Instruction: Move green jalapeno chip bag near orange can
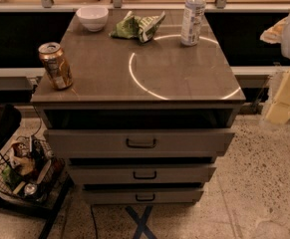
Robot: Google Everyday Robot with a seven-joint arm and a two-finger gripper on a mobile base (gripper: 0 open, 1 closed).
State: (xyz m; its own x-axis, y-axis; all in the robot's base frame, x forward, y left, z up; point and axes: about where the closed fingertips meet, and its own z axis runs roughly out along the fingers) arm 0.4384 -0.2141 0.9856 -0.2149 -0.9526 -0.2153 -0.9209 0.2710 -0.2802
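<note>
chip bag (pixel 137 27) between bowl (pixel 92 17) and bottle (pixel 193 19) at back; can (pixel 56 66) front left; tool (pixel 284 96), seemingly, off right edge.

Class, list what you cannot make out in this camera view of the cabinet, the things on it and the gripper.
1. Gripper: camera view, right of the cabinet; cut off by the frame's right edge.
2. Green jalapeno chip bag: print too small to read.
3. Orange can: label too small to read.
4. Drawers: contents hidden behind their fronts.
</note>
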